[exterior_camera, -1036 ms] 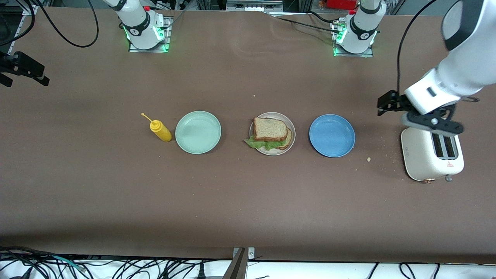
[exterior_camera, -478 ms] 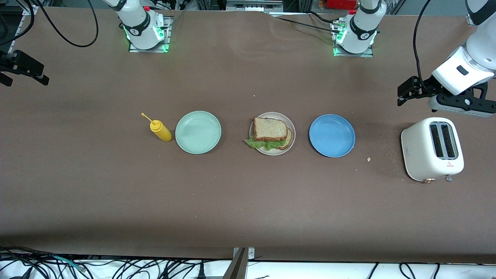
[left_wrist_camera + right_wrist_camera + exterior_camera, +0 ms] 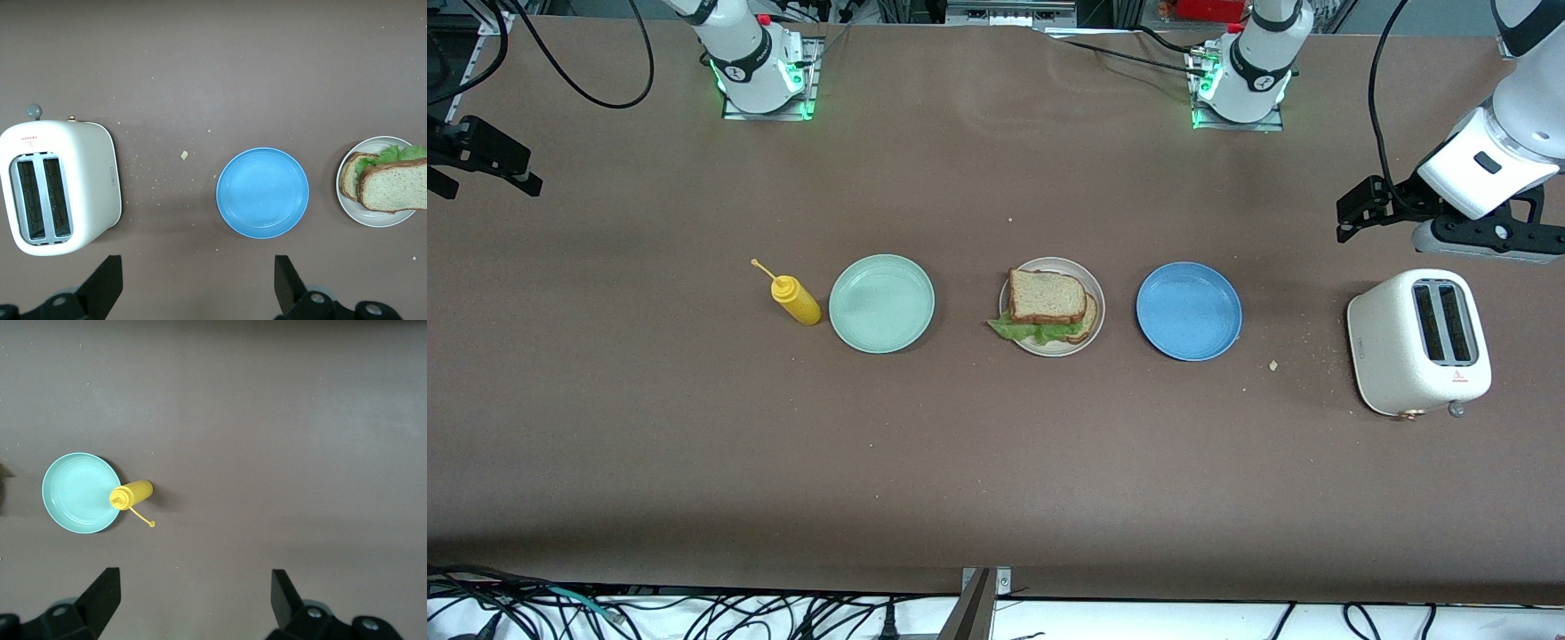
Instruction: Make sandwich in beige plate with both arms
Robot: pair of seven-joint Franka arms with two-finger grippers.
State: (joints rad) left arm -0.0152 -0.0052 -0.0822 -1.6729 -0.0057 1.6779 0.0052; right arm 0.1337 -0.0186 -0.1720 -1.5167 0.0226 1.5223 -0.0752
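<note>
Beside beige plate (image 3: 1096,307) (sandwich (image 3: 1047,307) on it): blue plate (image 3: 1189,311), toaster (image 3: 1416,342); 2 grippers apparently spread.

Assembled lettuce sandwich (image 3: 1048,307) on beige plate (image 3: 1094,302), mid-table.

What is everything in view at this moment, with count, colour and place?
sandwich: one, tan bread with green lettuce, on the beige plate
beige plate: one, mid-table
blue plate: one, between beige plate and toaster
green plate: one, mint, beside the bottle
bottle: one, yellow, toward the right arm's end
toaster: one, white, toward the left arm's end
left gripper: black, open, raised near the toaster
right gripper: black, open, raised over bare table
</note>
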